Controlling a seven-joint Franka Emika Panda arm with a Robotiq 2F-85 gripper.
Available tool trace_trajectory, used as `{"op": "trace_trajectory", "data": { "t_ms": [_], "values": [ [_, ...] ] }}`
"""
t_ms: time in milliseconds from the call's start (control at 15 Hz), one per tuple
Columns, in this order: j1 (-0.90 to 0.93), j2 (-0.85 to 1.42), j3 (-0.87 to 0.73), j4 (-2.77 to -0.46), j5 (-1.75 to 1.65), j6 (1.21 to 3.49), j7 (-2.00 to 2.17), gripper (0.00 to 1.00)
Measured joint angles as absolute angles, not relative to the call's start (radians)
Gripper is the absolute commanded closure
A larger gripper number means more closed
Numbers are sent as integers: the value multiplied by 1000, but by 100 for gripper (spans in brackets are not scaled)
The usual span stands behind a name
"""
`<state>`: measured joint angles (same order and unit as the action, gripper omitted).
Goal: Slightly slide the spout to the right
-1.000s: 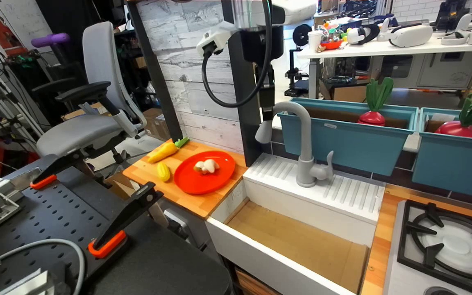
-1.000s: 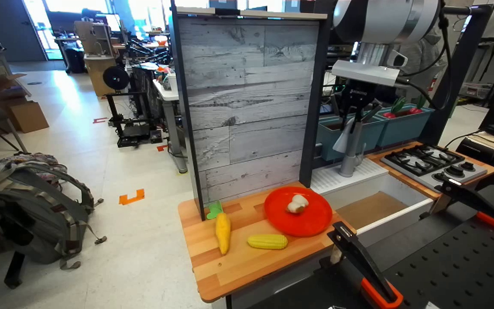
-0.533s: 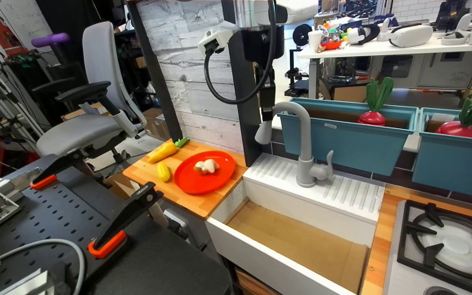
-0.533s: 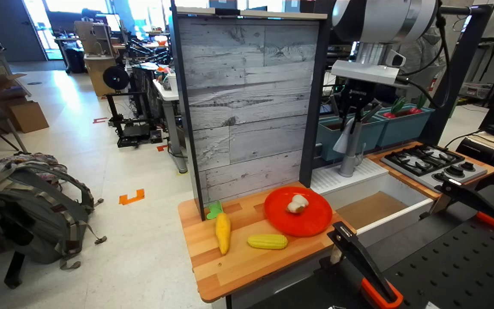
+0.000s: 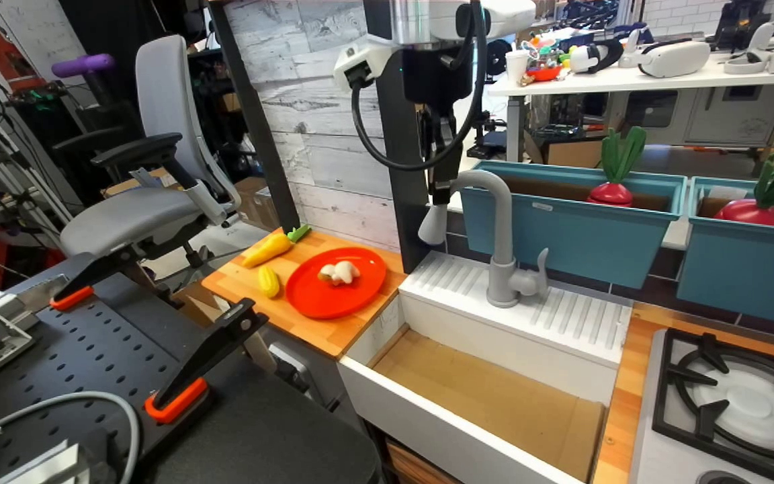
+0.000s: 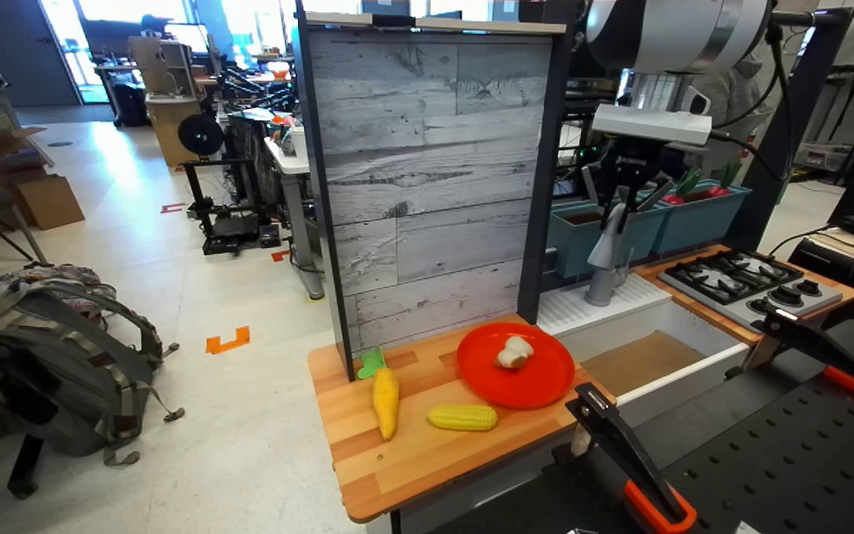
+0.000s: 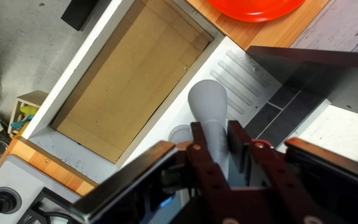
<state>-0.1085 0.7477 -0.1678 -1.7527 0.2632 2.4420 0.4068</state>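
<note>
The spout [image 5: 502,222] is a matte grey gooseneck pipe standing at the back of the white sink, its flared open end pointing down. It also shows in an exterior view [image 6: 602,285] and in the wrist view [image 7: 208,98]. My gripper [image 5: 442,191] comes down from above at the arch, just above the flared end. In the wrist view my gripper [image 7: 214,130] has one finger on each side of the pipe, both close against it, and looks shut on it. The pipe's left edge is partly hidden by a finger. The short lever handle [image 5: 540,272] stands at the spout's base.
Teal planters [image 5: 568,228] stand behind the spout. A dark post [image 5: 400,188] rises beside the arm. The sink [image 5: 488,390] lies in front, with a stove [image 5: 729,403] and a wooden counter holding a red plate [image 5: 310,299] on either side.
The arm and gripper have moved right in both exterior views, mostly in the last half second. The spout's arched end has swung slightly right with it.
</note>
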Motion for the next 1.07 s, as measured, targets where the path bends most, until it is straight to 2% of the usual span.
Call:
{"op": "trace_trajectory", "data": {
  "t_ms": [1000,1067],
  "values": [
    [-200,740,-138,-1747,369,2367,296,94],
    [-200,740,-138,-1747,370,2367,296,85]
  ]
}}
